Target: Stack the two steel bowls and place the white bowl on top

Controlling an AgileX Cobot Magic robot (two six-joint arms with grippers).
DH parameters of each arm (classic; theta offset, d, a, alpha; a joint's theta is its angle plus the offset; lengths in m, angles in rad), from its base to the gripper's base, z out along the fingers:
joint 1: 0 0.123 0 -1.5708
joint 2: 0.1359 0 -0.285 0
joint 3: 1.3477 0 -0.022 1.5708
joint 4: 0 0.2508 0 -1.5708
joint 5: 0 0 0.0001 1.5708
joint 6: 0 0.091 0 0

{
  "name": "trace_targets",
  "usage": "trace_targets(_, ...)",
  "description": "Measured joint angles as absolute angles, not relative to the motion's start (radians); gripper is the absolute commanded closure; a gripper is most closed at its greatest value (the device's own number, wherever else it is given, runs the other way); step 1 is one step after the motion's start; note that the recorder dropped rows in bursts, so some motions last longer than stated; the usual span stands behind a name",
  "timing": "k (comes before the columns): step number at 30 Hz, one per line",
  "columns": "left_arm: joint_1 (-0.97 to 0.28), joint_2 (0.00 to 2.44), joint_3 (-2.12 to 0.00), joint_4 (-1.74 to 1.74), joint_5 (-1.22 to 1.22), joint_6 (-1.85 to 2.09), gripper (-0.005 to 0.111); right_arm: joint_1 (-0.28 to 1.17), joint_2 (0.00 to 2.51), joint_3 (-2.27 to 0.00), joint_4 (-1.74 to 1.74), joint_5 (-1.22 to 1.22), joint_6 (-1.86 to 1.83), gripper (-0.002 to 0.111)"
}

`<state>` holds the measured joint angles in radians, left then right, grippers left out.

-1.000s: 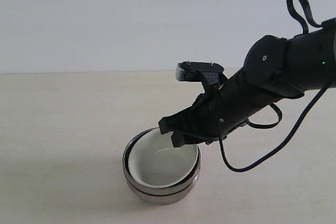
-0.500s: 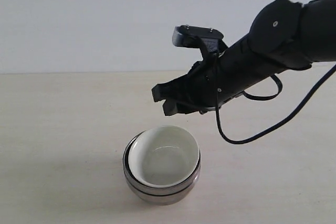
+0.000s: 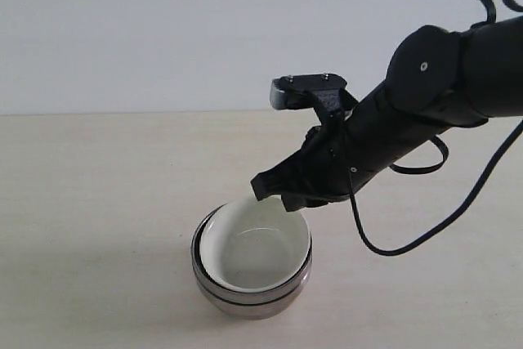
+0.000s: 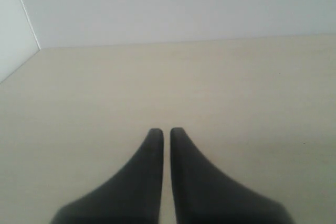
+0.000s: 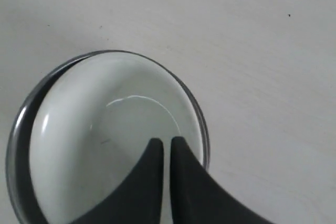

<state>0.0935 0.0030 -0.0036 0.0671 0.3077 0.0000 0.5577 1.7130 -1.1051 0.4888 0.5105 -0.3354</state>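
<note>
I see the two steel bowls [image 3: 245, 304] stacked, one sitting inside the other, right way up on the tabletop [image 3: 98, 202]. They are round and shiny like mirrors, with a thin dark line where they meet. The white bowl [image 3: 255, 255] sits inside the upper one, open side up. It is smooth, glossy and cream-white. It rests a bit off to one side, so a dark gap shows along the steel rim.

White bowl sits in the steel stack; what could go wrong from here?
1. The shut right pincer hangs close over the white bowl rim; a low pass on the way out could clip and shift it.
2. The white bowl sits off-centre in the steel bowls, with a gap showing on one side, so a knock might tip it.
</note>
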Motion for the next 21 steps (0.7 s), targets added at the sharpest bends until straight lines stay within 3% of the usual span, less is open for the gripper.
trace_targets(21, 0.093, 0.003, -0.004, 0.067, 0.308, 0.0, 0.103, 0.558, 1.758, -1.103, 0.496, 0.483, -0.328, 0.108)
